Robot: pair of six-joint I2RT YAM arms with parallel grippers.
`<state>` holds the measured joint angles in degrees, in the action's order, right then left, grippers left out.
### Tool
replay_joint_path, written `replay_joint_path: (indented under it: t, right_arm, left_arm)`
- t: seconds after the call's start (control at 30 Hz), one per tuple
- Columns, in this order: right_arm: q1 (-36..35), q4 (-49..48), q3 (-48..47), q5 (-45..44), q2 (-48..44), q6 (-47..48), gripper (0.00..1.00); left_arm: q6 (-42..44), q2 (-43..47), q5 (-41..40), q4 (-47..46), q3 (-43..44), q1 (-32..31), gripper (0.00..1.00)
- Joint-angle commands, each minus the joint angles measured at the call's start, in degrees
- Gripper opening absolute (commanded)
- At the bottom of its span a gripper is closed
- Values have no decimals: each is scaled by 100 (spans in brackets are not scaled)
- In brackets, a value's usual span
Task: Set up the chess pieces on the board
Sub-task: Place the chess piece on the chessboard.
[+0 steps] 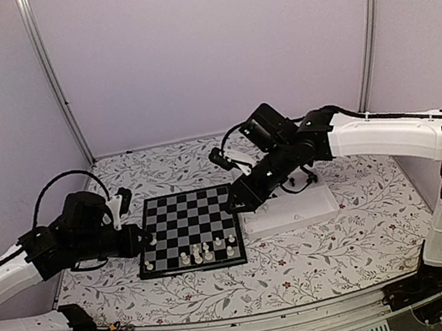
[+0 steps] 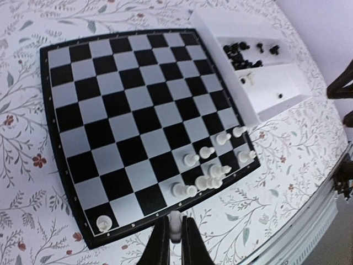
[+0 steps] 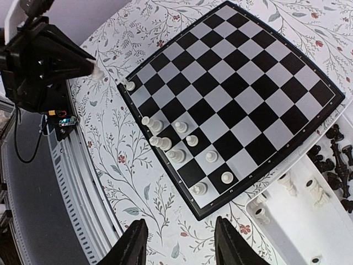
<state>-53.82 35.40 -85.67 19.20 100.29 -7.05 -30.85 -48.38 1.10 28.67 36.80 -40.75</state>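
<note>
Where the left arm reaches in from the table's left side, the left gripper (image 1: 144, 237) is pressed together on a small white piece (image 2: 175, 225), pinching it between its two fingertips (image 2: 160, 245). The piece is upright and is held well above the table, near the left edge of the board (image 1: 179, 211). Near it, a lone white pawn (image 2: 103, 222) stands on the board's near-left corner square.

The board lies flat in the middle of the table, and most of its black and pale grey checks are bare. Towards its near-right corner stands a cluster of white pieces (image 1: 206, 252), spread over the two or three nearest rows, some touching or almost touching their neighbours.

Further right, the right gripper (image 3: 179, 243) hangs above the board's right edge, its fingers (image 3: 132, 243) spread apart with nothing between them.

Just beside that edge lies the white two-compartment tray (image 1: 314, 209). One compartment holds a heap of black pieces (image 2: 242, 52); the other holds a few loose white pieces (image 3: 287, 185), lying apart from one another.
</note>
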Motion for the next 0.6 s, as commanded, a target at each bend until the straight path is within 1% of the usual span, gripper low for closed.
replay_joint_path:
  t: [0.0, 0.07, 0.13, 0.27, 0.4, 0.57]
  right_arm:
    - [25, 38, -325, 141, 249, 60, 44]
    - [23, 73, -353, 116, 292, 93, 44]
    - [22, 93, -335, 61, 289, 127, 44]
    - [24, 93, -217, 18, 207, 143, 44]
    - [27, 66, -58, 10, 112, 134, 43]
    - [28, 64, -3, -13, 98, 129, 43]
  left_arm:
    - [-450, -603, -863, 617, -12, -243, 3]
    - [-646, -1048, -672, 704, 28, -291, 4]
    - [-880, -1247, -623, 605, -93, -351, 5]
    - [-1056, -1158, -810, 439, -334, -407, 4]
    - [-977, -1110, -809, 266, -474, -407, 4]
    - [-821, -1313, -739, 95, -471, -407, 4]
